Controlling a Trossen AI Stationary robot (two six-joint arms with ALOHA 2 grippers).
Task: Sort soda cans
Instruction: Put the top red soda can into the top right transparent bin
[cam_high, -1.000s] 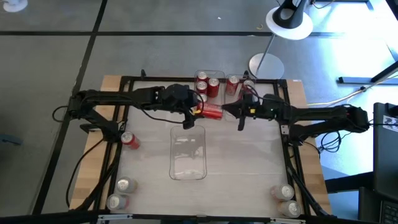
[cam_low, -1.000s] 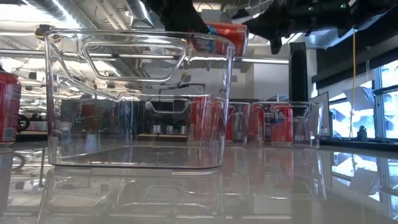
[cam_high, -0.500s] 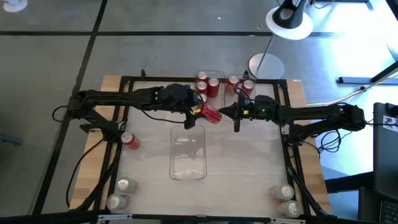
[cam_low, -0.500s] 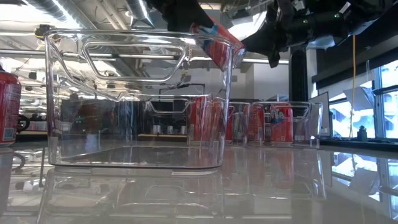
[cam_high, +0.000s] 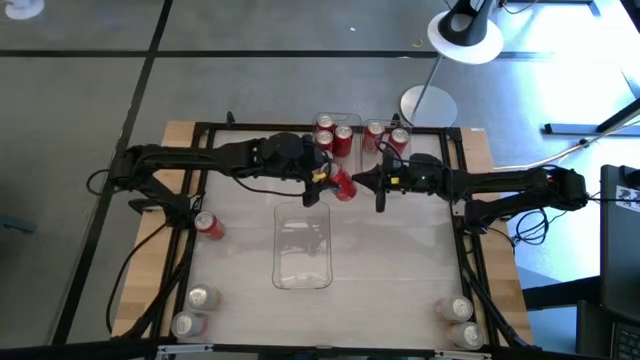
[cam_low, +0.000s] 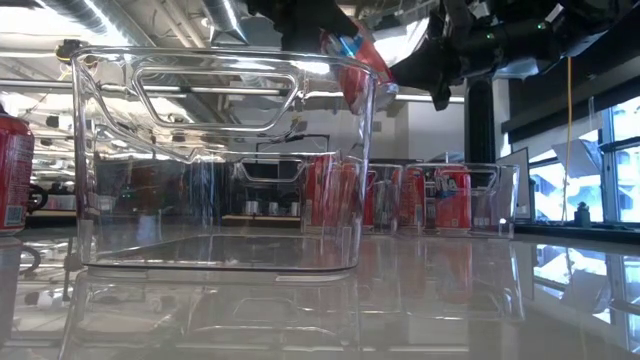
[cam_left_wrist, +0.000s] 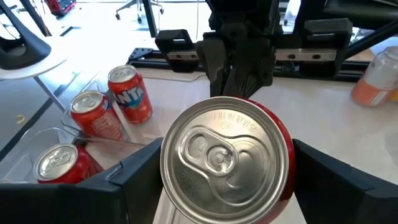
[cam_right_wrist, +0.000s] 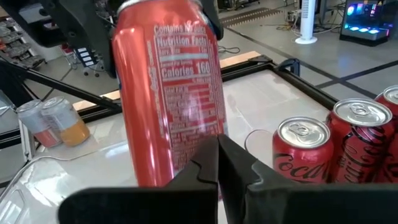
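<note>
the left gripper (cam_high: 322, 181) grips a red soda can (cam_high: 342, 185) above the far end of the empty clear bin (cam_high: 303, 275), probably to drop it inside. the right gripper (cam_high: 372, 184) waits just beside the can, fingers closed and empty.

A clear rectangular plastic bin (cam_high: 303, 250) sat at the middle of the pale tabletop (cam_high: 390, 260), with a moulded handle cut-out showing on its near wall in the low view (cam_low: 215, 85). 2 more clear plastic bins (cam_high: 352, 128) stood side by side at the far edge. A white round-shaded floor lamp (cam_high: 465, 35) stood beyond the table on the grey floor.
</note>
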